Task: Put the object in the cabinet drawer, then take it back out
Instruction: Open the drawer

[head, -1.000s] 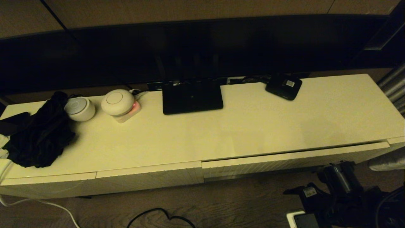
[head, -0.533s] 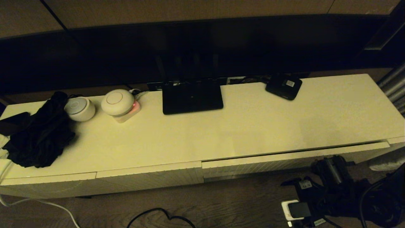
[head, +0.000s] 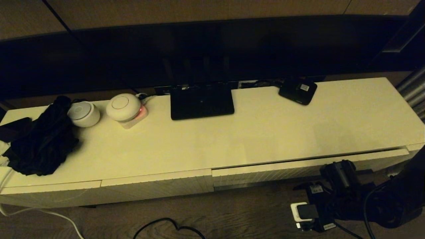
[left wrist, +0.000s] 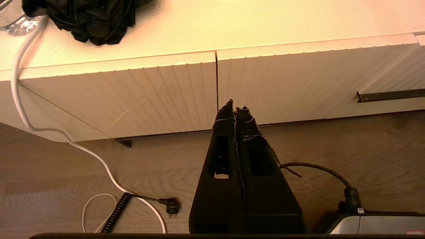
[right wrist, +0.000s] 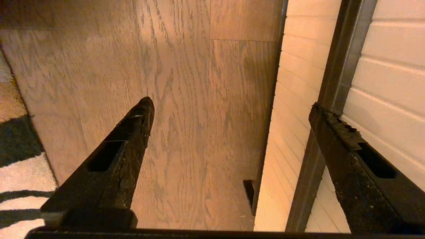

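Head view: right tool (right wrist: 229,109) spread wide, empty, low before the barely open cabinet drawer (head: 308,166), interior hidden.

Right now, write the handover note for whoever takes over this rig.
Left gripper: shut, parked before the cabinet front.
Right gripper: open, empty, low at the dark handle bar of the cabinet drawer.
Organiser box: in no view; not on the cabinet top.
Drawer looks almost shut.
Done: cannot tell.
Left: probably open the drawer, look for the box.
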Controlling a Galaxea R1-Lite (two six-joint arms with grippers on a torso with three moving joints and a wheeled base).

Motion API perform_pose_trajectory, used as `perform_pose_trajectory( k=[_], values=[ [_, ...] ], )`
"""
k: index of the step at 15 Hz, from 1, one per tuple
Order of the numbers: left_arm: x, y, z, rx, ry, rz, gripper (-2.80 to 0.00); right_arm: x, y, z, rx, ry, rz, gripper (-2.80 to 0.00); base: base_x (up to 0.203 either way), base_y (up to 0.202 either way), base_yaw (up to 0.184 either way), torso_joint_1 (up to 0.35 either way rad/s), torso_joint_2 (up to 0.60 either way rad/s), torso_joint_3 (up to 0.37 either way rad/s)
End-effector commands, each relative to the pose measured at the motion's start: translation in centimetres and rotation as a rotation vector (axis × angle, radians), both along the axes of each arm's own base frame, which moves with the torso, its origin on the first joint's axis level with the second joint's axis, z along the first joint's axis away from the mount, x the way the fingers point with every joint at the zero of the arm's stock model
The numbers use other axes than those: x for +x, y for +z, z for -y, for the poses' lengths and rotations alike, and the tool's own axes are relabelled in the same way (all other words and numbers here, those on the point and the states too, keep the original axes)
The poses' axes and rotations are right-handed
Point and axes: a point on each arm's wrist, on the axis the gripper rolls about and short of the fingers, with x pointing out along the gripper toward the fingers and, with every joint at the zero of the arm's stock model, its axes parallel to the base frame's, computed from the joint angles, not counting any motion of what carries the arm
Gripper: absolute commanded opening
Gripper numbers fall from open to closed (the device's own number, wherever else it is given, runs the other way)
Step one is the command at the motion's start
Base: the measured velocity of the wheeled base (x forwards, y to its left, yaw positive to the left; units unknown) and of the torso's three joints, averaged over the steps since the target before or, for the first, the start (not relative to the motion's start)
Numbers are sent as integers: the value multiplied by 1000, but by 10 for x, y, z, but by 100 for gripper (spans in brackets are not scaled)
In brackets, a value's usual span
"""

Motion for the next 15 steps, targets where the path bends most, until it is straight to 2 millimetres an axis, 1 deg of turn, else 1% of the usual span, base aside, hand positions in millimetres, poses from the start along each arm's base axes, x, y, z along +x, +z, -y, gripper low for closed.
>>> perform_pose_trajectory(
  k=[1,6,10,15],
  values=[
    [0,-1,0,0,1,-3,-280,5,-2,-1,-2,7,6,0,0,0,0,0,0,0],
    [0,-1,0,0,1,-3,-280,16,3,-2,5,2,41,0,0,0,0,0,0,0],
    [0,-1,0,0,1,-3,-280,21,-5,-2,-4,-9,24,0,0,0,0,0,0,0],
    [0,-1,0,0,1,-3,-280,28,-8,-3,8,-33,23,0,0,0,0,0,0,0]
  ],
)
